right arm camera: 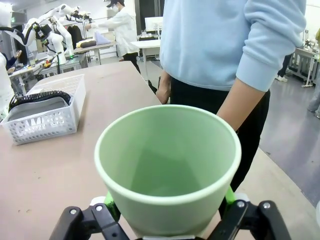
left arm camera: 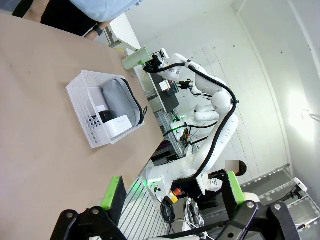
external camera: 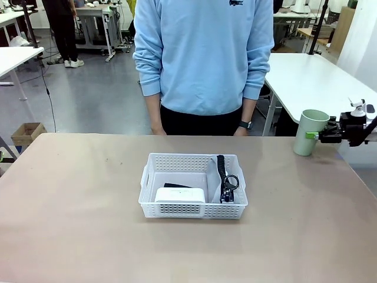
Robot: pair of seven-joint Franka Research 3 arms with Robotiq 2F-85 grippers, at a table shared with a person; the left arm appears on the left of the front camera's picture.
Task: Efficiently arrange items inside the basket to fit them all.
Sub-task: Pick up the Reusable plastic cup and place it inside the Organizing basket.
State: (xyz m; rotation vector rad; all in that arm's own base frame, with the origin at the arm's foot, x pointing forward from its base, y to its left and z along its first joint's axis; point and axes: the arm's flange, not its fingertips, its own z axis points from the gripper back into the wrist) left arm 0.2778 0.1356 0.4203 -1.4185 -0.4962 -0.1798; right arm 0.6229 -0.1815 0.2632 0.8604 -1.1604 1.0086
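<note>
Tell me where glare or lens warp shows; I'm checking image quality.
Left wrist view: bright glare washes the white wall at right, and the table tilts steeply. Right wrist view: the cup looms huge from wide-angle closeness. Front view: even light, sharp.

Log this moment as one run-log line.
right gripper: shut on cup, held off table's right edge | left gripper: open, idle | basket: holds pouch, box, stapler

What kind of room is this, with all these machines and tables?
Most likely a robotics lab or workshop. A white robot arm holds a pale green cup in its tool, more arms stand at other benches, and a person waits across the table with the basket.
</note>
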